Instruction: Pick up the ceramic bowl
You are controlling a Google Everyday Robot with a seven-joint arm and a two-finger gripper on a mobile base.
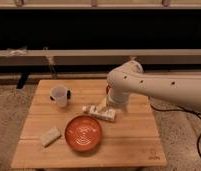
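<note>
The ceramic bowl (pixel 83 134) is a wide, shallow orange-red bowl with pale rings inside. It sits on the wooden table (pixel 139 145) at front centre. My white arm comes in from the right and bends down over the table's middle right. My gripper (pixel 100 112) is well above the table, just behind and to the right of the bowl, apart from its rim.
A translucent white cup (pixel 59 96) stands at the back left with a small dark object (pixel 68 93) beside it. A pale sponge-like block (pixel 51 135) lies left of the bowl. A dark window wall and ledge run behind the table.
</note>
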